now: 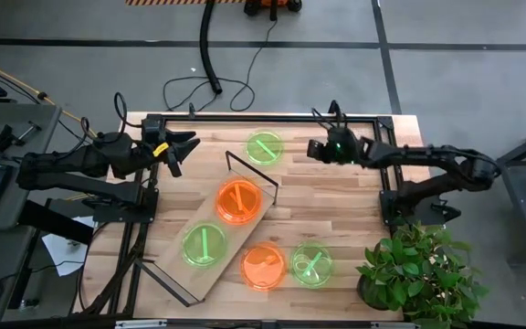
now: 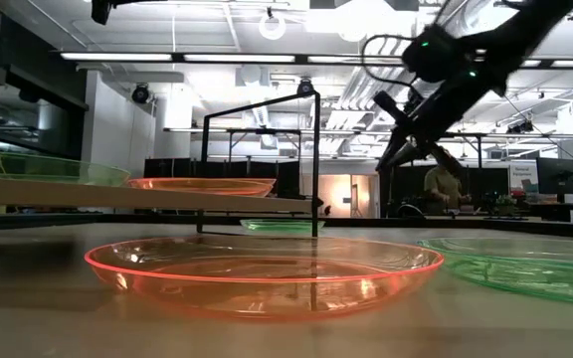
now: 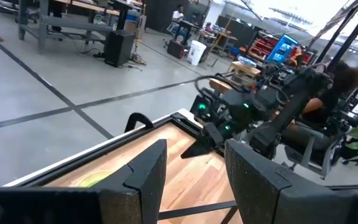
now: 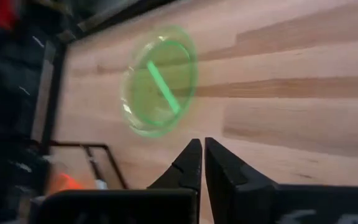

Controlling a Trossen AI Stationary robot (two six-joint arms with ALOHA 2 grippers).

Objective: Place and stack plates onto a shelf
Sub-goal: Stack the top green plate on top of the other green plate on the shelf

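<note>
Shelf lies diagonally across the desk, bearing an orange plate and a green plate. Three plates wait off it; the far green one likely goes next, between the spread left gripper and pressed-together, empty right gripper.

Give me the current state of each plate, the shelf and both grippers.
Shelf: lying diagonally, two plates on it.
Orange plate on shelf: flat.
Green plate on shelf: flat.
Far green plate: on the table, off the shelf.
Near orange plate: on the table.
Near green plate: on the table.
Left gripper: open, empty.
Right gripper: shut, empty.
</note>
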